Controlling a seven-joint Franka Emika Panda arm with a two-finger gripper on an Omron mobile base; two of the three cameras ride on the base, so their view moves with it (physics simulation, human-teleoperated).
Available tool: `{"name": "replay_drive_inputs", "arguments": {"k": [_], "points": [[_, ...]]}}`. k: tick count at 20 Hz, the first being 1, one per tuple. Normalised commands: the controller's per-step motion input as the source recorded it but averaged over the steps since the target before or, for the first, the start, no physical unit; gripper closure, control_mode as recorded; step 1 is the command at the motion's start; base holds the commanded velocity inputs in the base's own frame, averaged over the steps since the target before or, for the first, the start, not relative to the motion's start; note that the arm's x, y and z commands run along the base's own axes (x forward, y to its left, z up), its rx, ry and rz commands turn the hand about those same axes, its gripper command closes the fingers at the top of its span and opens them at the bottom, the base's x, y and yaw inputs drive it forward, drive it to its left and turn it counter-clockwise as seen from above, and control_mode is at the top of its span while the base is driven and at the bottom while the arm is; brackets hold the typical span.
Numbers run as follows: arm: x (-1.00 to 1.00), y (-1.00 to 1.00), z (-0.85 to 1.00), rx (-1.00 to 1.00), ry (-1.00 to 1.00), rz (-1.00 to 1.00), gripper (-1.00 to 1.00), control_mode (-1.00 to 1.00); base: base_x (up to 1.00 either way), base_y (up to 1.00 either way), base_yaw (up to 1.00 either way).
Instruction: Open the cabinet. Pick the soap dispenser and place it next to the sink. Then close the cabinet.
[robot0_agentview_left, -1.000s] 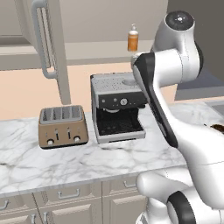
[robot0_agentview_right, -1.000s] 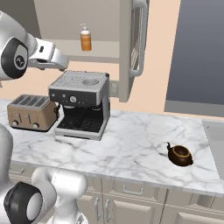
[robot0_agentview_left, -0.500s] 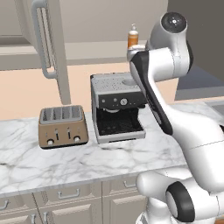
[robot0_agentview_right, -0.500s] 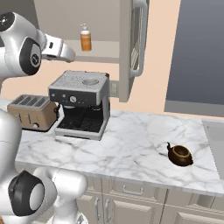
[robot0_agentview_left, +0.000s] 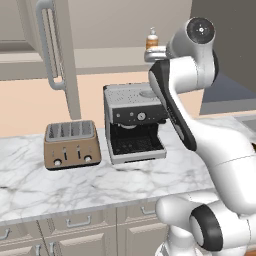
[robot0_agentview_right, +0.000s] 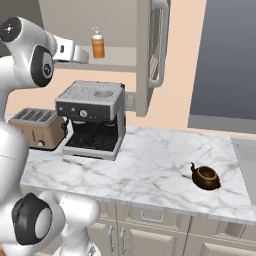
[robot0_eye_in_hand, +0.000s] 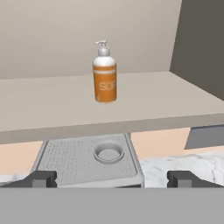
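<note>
On the cabinet (robot0_eye_in_hand: 52, 105) shelf: one soap dispenser (robot0_eye_in_hand: 105, 74) (upright).

soap dispenser (robot0_eye_in_hand: 105, 74) 1 | toaster (robot0_agentview_left: 70, 144) 1 | coffee machine (robot0_agentview_left: 134, 122) 1 | teapot (robot0_agentview_right: 205, 176) 1

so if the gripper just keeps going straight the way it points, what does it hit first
Most likely the soap dispenser. The open gripper faces into the cabinet, and the bottle stands upright on the shelf almost centred between the fingertips, nothing in between. How far off it is remains unclear.
</note>
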Motion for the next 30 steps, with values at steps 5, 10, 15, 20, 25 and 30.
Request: {"name": "replay_drive_inputs", "arguments": {"k": [5, 10, 15, 20, 25, 30], "points": [[0.28, -0.01, 0.22, 0.00, 0.02, 0.00, -1.00, -1.00, 0.00, 0.00, 0.00], [0.59, 0.00, -0.26, 0.01, 0.00, 0.04, -1.00, -1.00, 0.00, 0.00, 0.00], [0.59, -0.05, -0.10, 0.06, -0.05, 0.09, -1.00, -1.00, 0.00, 0.00, 0.00], [0.34, -0.29, 0.01, 0.02, -0.06, 0.04, -1.00, -1.00, 0.00, 0.00, 0.00], [0.09, -0.21, 0.00, 0.00, 0.00, 0.02, -1.00, -1.00, 0.00, 0.00, 0.00], [0.12, 0.00, 0.00, 0.00, 0.00, 0.05, -1.00, -1.00, 0.00, 0.00, 0.00]]}}
